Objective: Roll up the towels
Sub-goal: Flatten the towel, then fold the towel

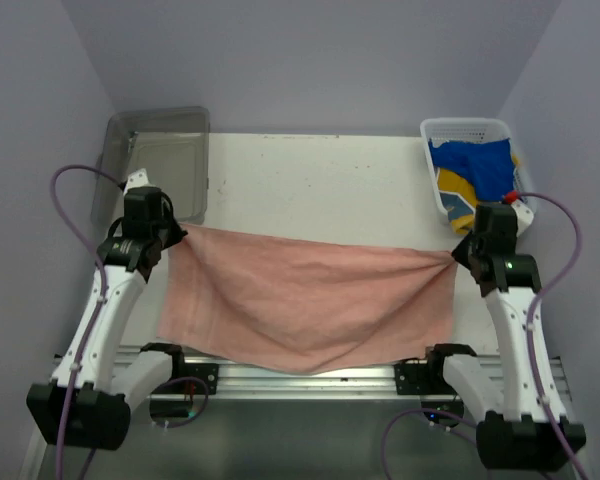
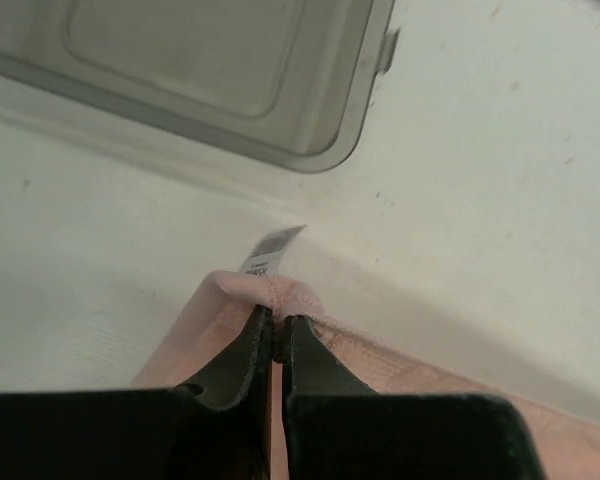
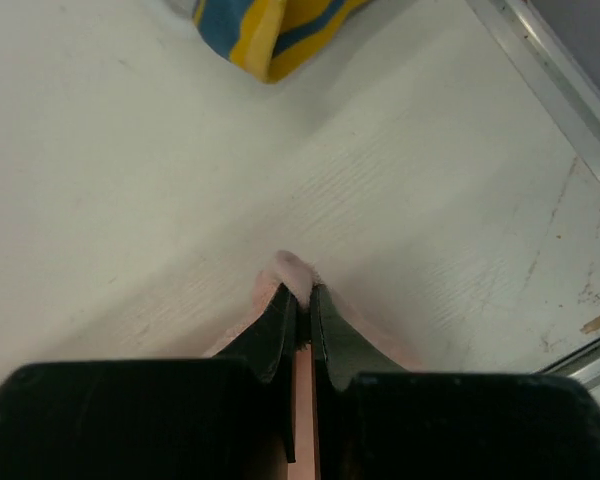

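- While the left gripper (image 2: 276, 328) and right gripper (image 3: 302, 295) each pinch a far corner, the pink towel (image 1: 310, 300) sags between them over the table (image 1: 320, 185).
- Lower both corners together with the edge taut, so it lands flat for rolling.

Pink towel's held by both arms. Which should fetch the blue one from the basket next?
Right. The right gripper, shut on the pink towel's corner, sits beside the basket with the blue towel; the left gripper is far off by the tray.

Table (image 1: 320, 190): white, scuffed.
Tray (image 1: 170, 170): grey, translucent, far left corner.
Basket (image 1: 468, 124): white mesh, far right corner.
Rail (image 1: 310, 378): aluminium, along the near edge.
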